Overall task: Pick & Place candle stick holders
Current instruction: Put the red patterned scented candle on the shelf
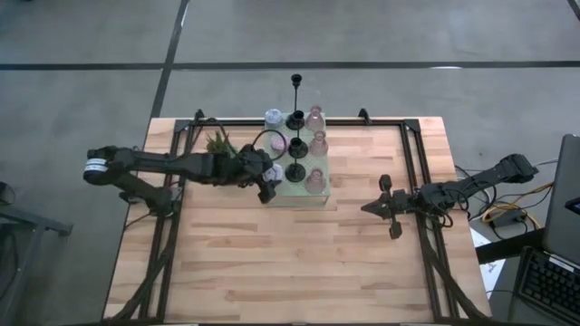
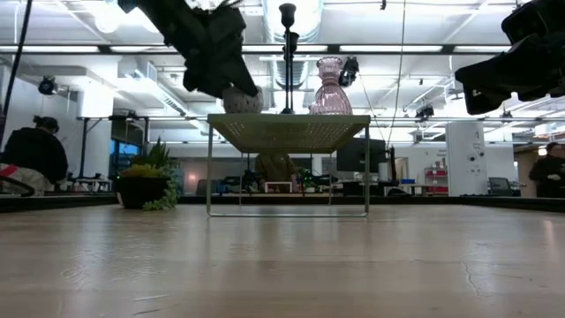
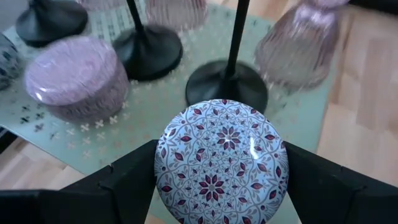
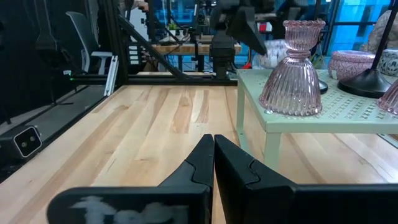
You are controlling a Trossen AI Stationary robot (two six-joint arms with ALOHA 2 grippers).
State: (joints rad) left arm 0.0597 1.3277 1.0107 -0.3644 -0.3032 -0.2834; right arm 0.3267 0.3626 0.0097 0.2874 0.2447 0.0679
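Note:
A pale green perforated board (image 1: 322,195) stands raised on thin legs (image 2: 209,168) at the middle of the table's far edge. On it stand three pink glass holders (image 1: 318,143), three black stemmed holders (image 1: 295,145) and two stubby pastel holders (image 1: 276,142). My left gripper (image 1: 268,181) is part open around a third stubby holder with a blue and maroon flower pattern (image 3: 221,165) at the board's near left corner. I cannot tell whether its base touches the board. My right gripper (image 1: 367,208) is shut and empty, well above the table to the right of the board. My left gripper has the patterned holder's round side wall (image 3: 163,168) between its two open fingers, one finger (image 3: 127,183) on each opposite side. The fingers come slanting down from the table's left. The holder stays upright, its patterned top up, over the board's corner (image 2: 240,99).
A small green potted plant (image 1: 220,143) stands left of the board, close beside my left arm. A black frame (image 1: 412,136) runs around the table's far part. Bare wood lies near the front edge. People and desks show in the room behind.

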